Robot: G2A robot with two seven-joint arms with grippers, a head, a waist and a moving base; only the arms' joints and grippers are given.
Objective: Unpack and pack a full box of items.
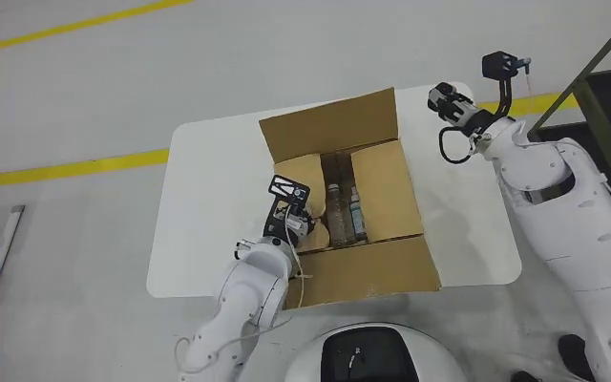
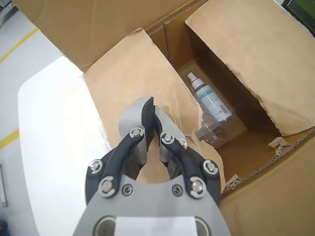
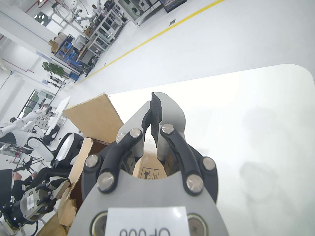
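The left gripper (image 2: 150,106), fingers pressed together on nothing, hangs over the torn inner flap of the box (image 1: 329,129), probably to push it off the spray bottle (image 2: 209,98) lying on the box floor. The right gripper (image 3: 153,106), likewise closed and empty, sits above the table (image 1: 210,210) beside the box, likely to leave the opening free

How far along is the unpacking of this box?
Done: the cardboard box has its flaps open. In hand: nothing; the left gripper, shut, hovers over an inner flap, and the right gripper, shut, over the table. Left: a spray bottle and a clear bottle lie inside, not yet taken out.
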